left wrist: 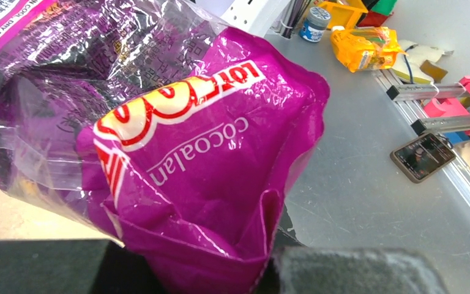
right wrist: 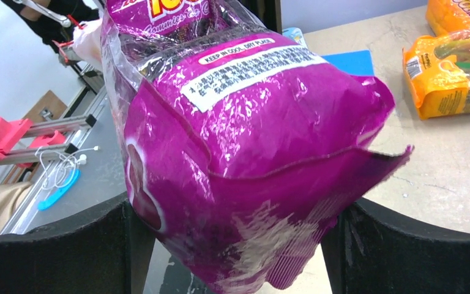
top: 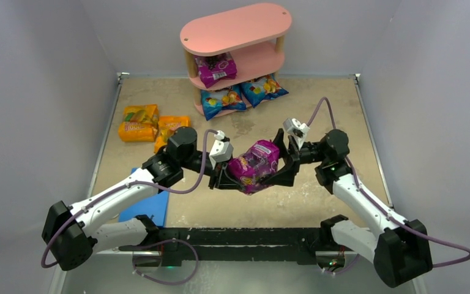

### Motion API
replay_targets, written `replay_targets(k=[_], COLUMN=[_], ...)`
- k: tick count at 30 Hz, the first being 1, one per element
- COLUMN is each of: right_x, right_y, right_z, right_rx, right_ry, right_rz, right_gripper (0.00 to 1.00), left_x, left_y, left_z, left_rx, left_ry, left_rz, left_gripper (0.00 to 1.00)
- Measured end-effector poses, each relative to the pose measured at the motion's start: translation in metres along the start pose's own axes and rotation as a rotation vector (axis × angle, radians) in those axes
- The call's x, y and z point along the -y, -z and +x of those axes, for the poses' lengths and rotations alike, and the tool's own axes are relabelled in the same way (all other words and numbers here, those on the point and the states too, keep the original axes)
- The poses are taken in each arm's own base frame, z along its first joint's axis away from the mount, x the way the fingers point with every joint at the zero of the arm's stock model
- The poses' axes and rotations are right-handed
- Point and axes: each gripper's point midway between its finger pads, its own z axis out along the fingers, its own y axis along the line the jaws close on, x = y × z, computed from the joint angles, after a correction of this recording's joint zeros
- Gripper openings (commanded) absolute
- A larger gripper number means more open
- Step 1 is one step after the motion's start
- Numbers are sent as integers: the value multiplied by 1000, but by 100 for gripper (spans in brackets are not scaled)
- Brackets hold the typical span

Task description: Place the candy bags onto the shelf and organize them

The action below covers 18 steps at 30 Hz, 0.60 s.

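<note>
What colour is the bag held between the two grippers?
Magenta-purple bag, with red-and-white lettering; clearest in the left wrist view.

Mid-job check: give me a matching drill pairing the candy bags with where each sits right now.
Things:
1. held purple bag
2. other purple bag
3. blue bags
4. orange bags

Places:
A. shelf, middle tier
B. table, left side
C. between the left gripper and right gripper, off the table
D. shelf, bottom tier

Pairs: 1-C, 2-A, 3-D, 4-B

Both arms reach inward, left tool and right tool facing each other, only the left closed.
</note>
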Motion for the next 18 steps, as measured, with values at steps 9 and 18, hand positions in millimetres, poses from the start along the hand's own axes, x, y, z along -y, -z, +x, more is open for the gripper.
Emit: replay_targets(k=[9,18], right_x=[-10,3], right_y=[-10,-12], right_z=[-5,-13], right_rx=[-30,-17], right_ry=[30,42], right_rz=[-49,44], right_gripper=[41,22], left_x=[4,-24], left_y=[-1,20], left_z=[-7,-9], left_rx=[3,22], left_ry=[-14,59], left_rz=[18,-321], left_gripper=[0,63])
